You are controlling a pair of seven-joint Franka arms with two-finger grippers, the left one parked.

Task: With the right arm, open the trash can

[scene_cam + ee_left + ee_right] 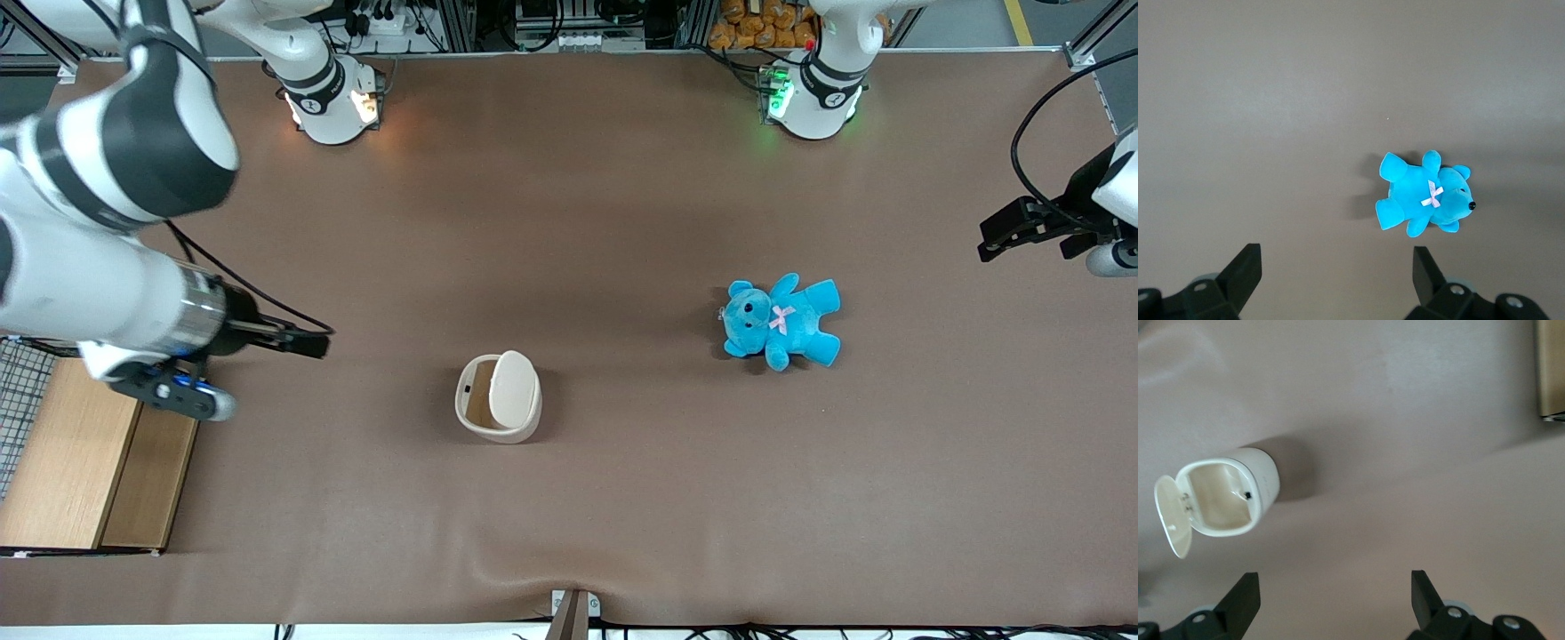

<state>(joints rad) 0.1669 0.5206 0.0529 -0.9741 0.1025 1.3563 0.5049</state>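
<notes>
The cream-white trash can stands on the brown table, its flat lid swung up and its tan inside showing. It also shows in the right wrist view with the lid tipped open to one side. My right arm reaches in at the working arm's end of the table. Its black gripper hangs above the table, well apart from the can, toward the working arm's end. Its fingers stand wide apart with nothing between them.
A blue teddy bear lies on the table toward the parked arm's end; it also shows in the left wrist view. A wooden box sits at the working arm's end, under my arm, near the front edge.
</notes>
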